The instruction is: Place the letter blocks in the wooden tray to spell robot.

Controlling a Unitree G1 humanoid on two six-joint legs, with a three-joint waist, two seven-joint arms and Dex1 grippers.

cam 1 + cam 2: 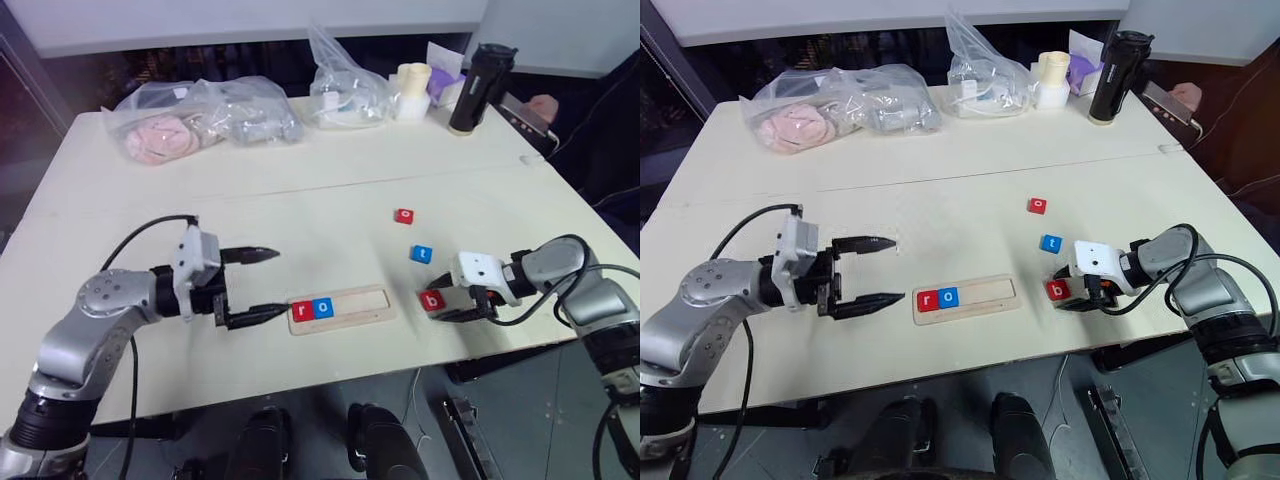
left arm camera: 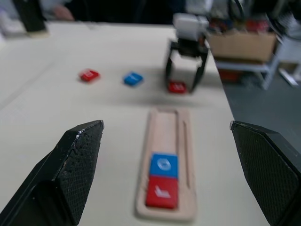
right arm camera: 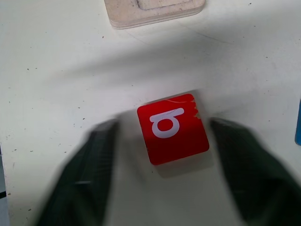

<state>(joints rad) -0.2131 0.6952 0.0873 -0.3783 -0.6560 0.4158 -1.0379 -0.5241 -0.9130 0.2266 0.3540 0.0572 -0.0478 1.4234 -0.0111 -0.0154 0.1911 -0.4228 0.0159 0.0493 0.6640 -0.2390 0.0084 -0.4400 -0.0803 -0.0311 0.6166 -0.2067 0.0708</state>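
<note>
The wooden tray (image 1: 360, 300) lies near the table's front edge with a red r block (image 1: 302, 309) and a blue o block (image 1: 322, 308) at its left end. To its right lies a red b block (image 1: 433, 299). My right gripper (image 1: 447, 305) points down over it. Its fingers (image 3: 94, 165) look smeared and stand on either side of the block, with a small gap to it. A blue t block (image 1: 422, 254) and a red o block (image 1: 404, 215) lie farther back. My left gripper (image 1: 272, 283) hovers open just left of the tray, holding nothing.
Clear plastic bags (image 1: 205, 120) with soft items, a white cup (image 1: 412, 90) and a black bottle (image 1: 478, 88) line the far edge. A person's hand (image 1: 543, 106) with a phone rests at the back right corner. The tray and the b block sit close to the front edge.
</note>
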